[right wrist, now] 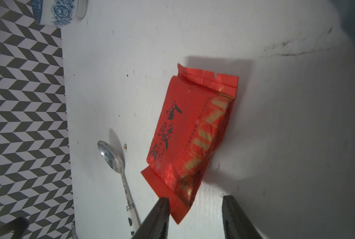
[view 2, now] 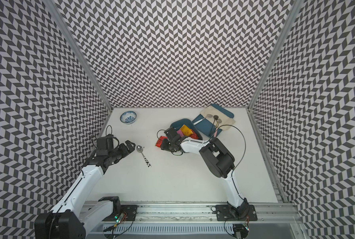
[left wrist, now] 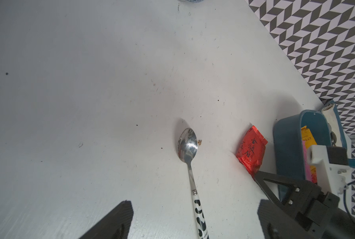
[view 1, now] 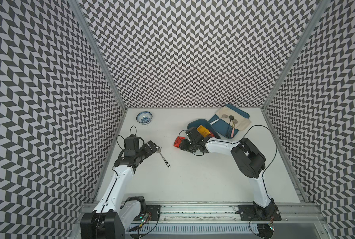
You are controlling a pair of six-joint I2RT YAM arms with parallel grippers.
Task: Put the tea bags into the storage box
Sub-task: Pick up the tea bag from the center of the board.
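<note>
One glossy red tea bag lies on the white table just left of the storage box, a deep teal tub. Inside the tub I see a yellow-orange sachet, a pink one and a red one. My right gripper is open low over the table, and the near corner of the loose red bag pokes in between its fingers without being pinched. My left gripper stands wide open and holds nothing.
A spoon with a black-and-white handle lies between the two grippers, its bowl end by my left fingers. A blue-and-white bowl sits at the back left. A flat teal tray with a cloth and spoons is to the right of the tub.
</note>
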